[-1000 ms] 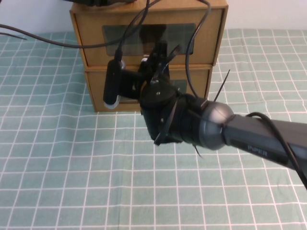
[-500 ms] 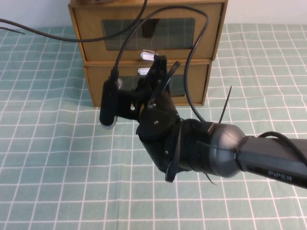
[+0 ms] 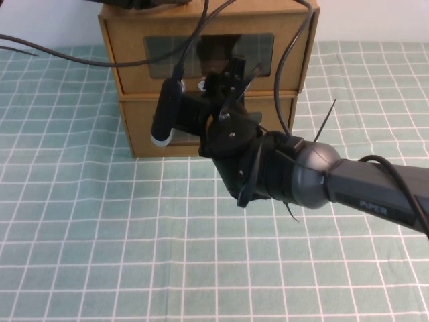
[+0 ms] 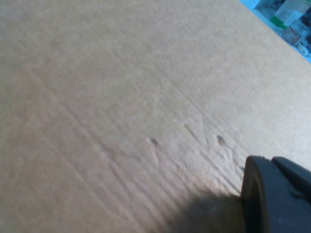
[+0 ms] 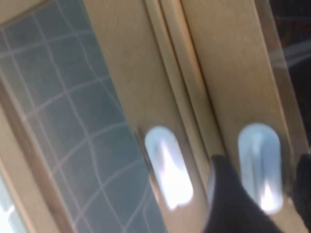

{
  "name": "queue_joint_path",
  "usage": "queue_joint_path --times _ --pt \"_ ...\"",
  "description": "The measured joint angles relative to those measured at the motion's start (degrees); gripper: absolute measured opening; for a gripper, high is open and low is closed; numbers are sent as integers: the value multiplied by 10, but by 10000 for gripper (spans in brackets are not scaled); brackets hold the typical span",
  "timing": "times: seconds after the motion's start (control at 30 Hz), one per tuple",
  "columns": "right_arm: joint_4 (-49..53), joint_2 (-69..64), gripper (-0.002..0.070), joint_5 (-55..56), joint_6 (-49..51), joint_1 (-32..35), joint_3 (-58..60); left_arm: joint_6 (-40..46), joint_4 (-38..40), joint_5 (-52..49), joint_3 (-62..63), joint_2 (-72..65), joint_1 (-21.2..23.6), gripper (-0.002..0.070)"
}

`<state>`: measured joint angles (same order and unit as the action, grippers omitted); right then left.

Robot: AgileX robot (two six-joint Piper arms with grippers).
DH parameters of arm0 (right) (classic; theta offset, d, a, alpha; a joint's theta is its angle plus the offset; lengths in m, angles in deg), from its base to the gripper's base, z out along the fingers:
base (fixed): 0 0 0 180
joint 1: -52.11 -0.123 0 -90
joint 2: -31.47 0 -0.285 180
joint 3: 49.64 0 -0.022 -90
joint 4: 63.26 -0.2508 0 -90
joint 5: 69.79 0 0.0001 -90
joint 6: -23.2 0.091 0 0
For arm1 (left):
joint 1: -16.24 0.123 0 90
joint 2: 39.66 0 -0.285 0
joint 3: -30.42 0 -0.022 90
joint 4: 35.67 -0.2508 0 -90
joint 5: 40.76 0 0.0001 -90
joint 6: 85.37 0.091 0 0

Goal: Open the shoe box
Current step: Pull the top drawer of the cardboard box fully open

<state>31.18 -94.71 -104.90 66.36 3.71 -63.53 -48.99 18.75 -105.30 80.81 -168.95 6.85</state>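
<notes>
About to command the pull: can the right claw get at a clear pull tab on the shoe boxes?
Probably yes. The right claw is open at the box fronts, one clear pull tab between its fingers, nothing blocking. The left claw rests on the upper shoe box, out of the way.

- Two cardboard boxes stacked at back, dark window in each front: upper shoe box (image 3: 127, 54) on lower shoe box (image 3: 141, 131).
- R gripper (image 3: 241, 69) at the box fronts, approx. at seam btw them; fingers look apart.
- R arm (image 3: 355, 191) comes in from right, over cloth (image 3: 100, 235) (green, white grid).
- Wrist cam (image 3: 164, 114), black w/ white end, left of R gripper.
- Black cables (image 3: 281, 60) loop across upper front.
- L gripper (image 3: 141, 3): only a dark bit at top edge, on upper box top.
</notes>
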Motion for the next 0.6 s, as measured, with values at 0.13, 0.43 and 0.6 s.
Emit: queue_joint_path --times 0.13,0.43,0.6 --pt "2 -25 263 13 0 11 -35 0 0 -1 0 0 0 -5" --pt "-15 -51 123 14 -28 18 -77 0 -2 4 0 -1 3 -5" --pt "-19 -52 125 13 -35 18 -80 0 0 3 0 -1 3 -5"
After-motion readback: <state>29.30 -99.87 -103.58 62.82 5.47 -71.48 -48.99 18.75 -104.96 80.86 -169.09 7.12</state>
